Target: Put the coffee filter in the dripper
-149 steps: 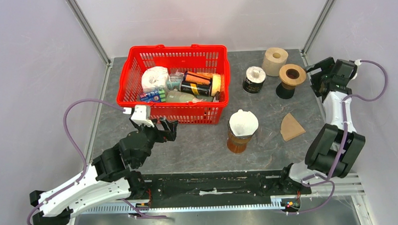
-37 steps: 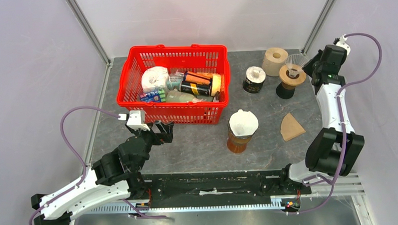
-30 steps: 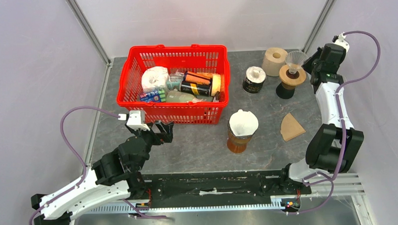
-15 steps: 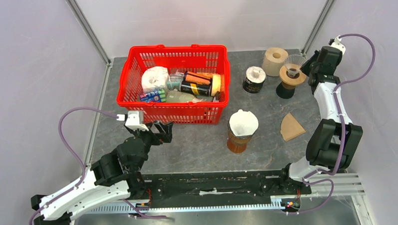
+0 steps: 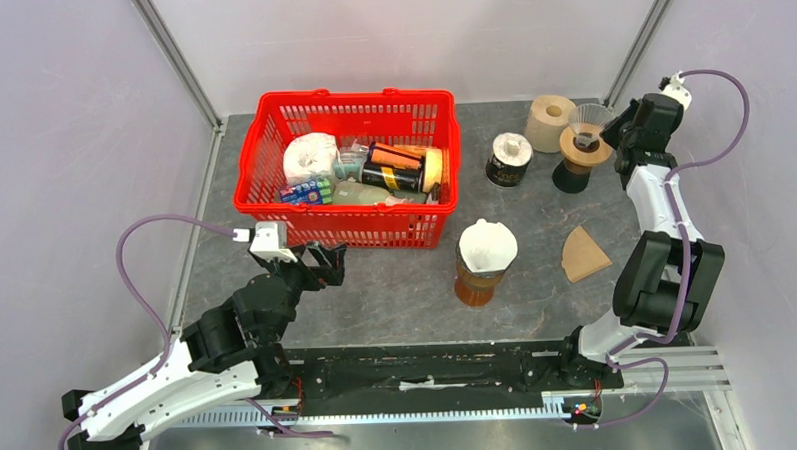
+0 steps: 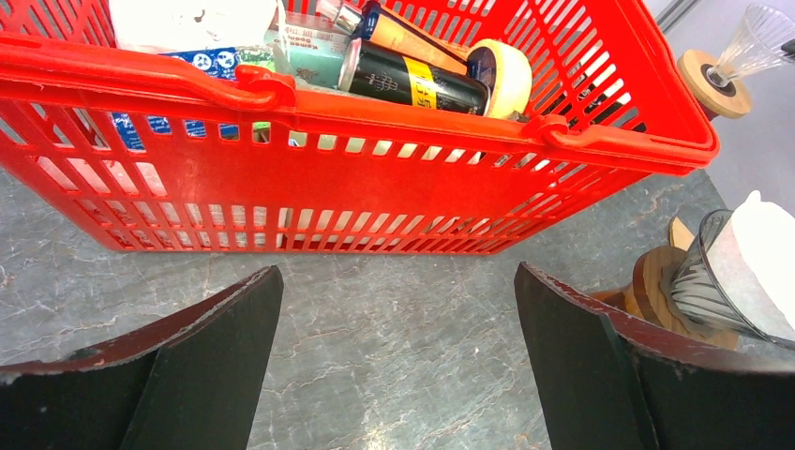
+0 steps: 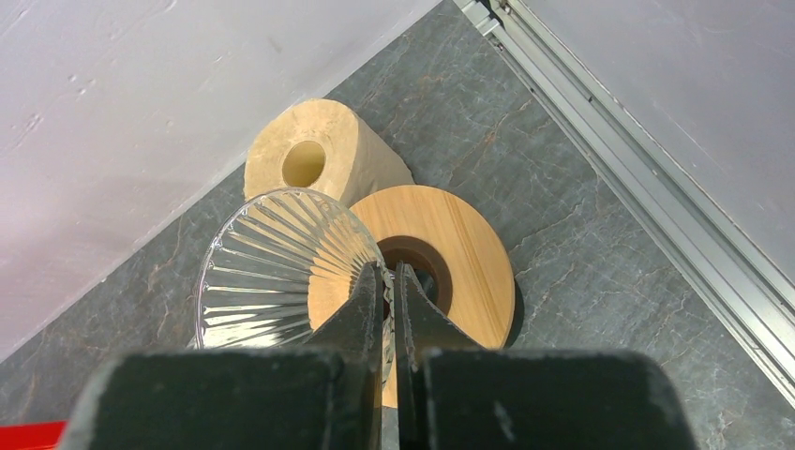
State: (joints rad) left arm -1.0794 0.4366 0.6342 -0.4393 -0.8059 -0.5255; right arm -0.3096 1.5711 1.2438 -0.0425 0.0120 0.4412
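In the upper left of the top view we see one red basket [image 5: 375,229] holding a white roll [image 5: 309,154], a blue packet [image 5: 306,192], a black can [image 5: 391,175] and a tape roll [image 5: 434,168], among other items we cannot make out. At centre, one amber jar [image 5: 475,287] carries a dripper with a white filter [image 5: 487,244] in it. We count two filters: that one, and a brown filter [image 5: 583,254] lying flat on the table to its right. We count two drippers too. The other is a glass dripper [image 7: 272,262] at upper right, tilted over a wooden stand [image 7: 459,253], its rim pinched in the clenched right gripper [image 7: 386,281]. A tan roll [image 5: 551,120] and a tin [image 5: 509,159] stand beside the stand. The left gripper [image 6: 398,277] is spread wide and holds nothing, facing the basket's near wall.
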